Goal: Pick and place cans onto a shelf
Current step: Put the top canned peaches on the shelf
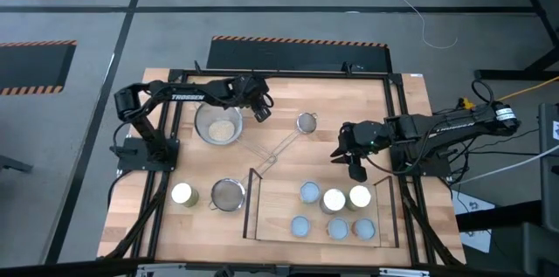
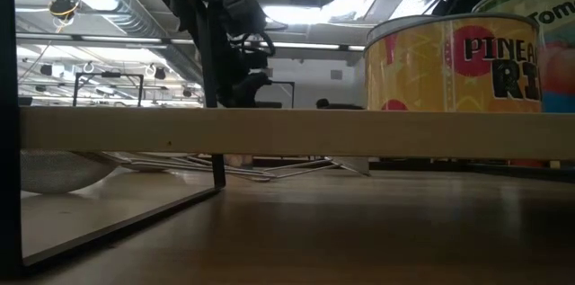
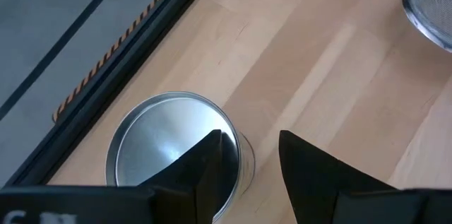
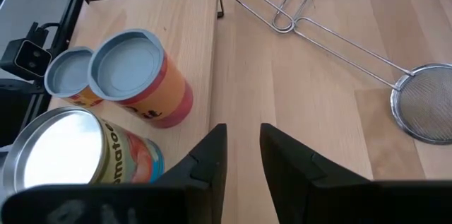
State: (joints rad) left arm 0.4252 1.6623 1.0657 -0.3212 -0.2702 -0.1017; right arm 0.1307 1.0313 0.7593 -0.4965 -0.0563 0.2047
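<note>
A: We see the shelf [image 2: 287, 132] as a pale wooden band running straight across the middle of the frame, with a thin black rail [image 2: 218, 170] dropping from it at left of centre.

B: On top of it, at the right, we make out a yellow can [image 2: 440, 62] lettered "PINEA", and another can [image 2: 544, 42] cut off at the right edge.

A: Upper left of centre, we see a dark arm [image 2: 229, 33] hanging from above. Below the board, thin wire handles [image 2: 269, 166] lie on the tabletop [image 2: 359, 231].

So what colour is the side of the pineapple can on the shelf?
Yellow with red patches and black lettering on the pineapple can; the low view shows it best.
</note>
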